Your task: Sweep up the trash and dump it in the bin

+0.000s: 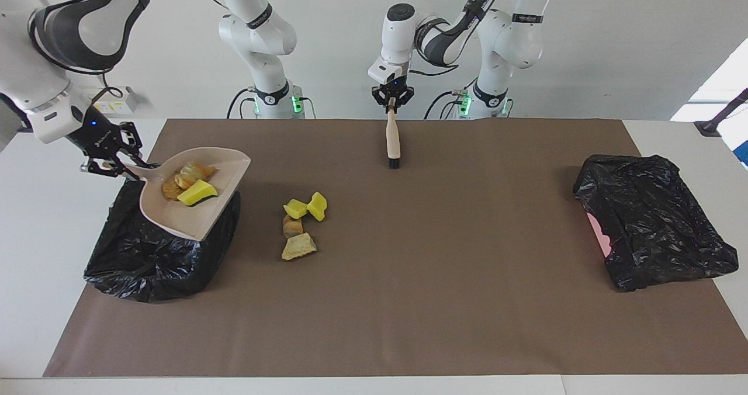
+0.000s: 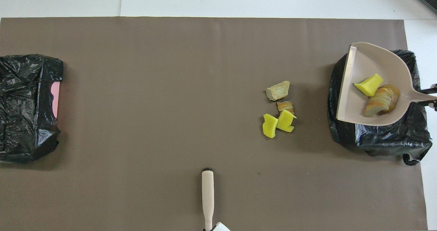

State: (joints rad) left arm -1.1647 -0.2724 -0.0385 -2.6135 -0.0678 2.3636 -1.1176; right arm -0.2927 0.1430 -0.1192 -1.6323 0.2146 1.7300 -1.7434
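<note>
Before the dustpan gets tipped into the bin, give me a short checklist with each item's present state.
1. Right gripper shut on the dustpan handle: ok.
2. Dustpan over the bin at the right arm's end: ok.
3. Load in pan, yellow sponge piece and tan lumps: ok.
4. All trash collected: not ok, four loose pieces lie on the mat.
5. Left gripper holds the brush clear of the dump: ok.
</note>
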